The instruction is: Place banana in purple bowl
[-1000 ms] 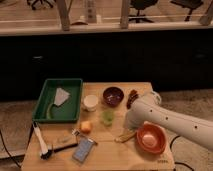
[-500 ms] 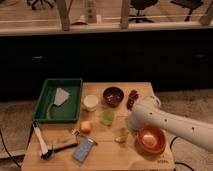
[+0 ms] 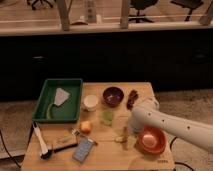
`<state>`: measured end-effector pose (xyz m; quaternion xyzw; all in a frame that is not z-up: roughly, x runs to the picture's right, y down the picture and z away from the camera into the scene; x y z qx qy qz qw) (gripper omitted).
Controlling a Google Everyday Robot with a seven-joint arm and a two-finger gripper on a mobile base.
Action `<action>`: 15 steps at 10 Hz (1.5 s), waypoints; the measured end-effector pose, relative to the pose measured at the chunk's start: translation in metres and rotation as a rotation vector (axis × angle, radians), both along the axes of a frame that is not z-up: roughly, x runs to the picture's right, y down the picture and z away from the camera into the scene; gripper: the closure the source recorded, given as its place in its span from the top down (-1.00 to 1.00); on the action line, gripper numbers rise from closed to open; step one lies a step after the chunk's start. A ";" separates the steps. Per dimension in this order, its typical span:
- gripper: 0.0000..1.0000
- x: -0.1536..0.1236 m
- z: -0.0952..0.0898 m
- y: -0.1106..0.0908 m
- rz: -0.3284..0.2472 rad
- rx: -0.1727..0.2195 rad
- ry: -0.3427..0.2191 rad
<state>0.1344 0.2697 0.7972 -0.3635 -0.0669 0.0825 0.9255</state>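
Banana (image 3: 121, 137) lies on the wooden surface (image 3: 100, 156), just left of the orange-red bowl (image 3: 151, 140) and well in front of the purple bowl (image 3: 113, 96). End effector (image 3: 131, 131) sits just beside the banana, against the orange-red bowl's left rim.

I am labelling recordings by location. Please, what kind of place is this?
Probably an office or lab test area: a small wooden table of household items, rolling office chairs behind, and a green tray. The pincer hangs low by the banana.
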 end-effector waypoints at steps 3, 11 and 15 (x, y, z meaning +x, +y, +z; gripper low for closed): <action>-0.19 0.002 0.008 0.006 -0.004 -0.023 0.014; -1.00 -0.018 -0.013 -0.005 -0.054 0.006 -0.006; -1.00 -0.026 -0.046 0.022 -0.089 0.040 -0.023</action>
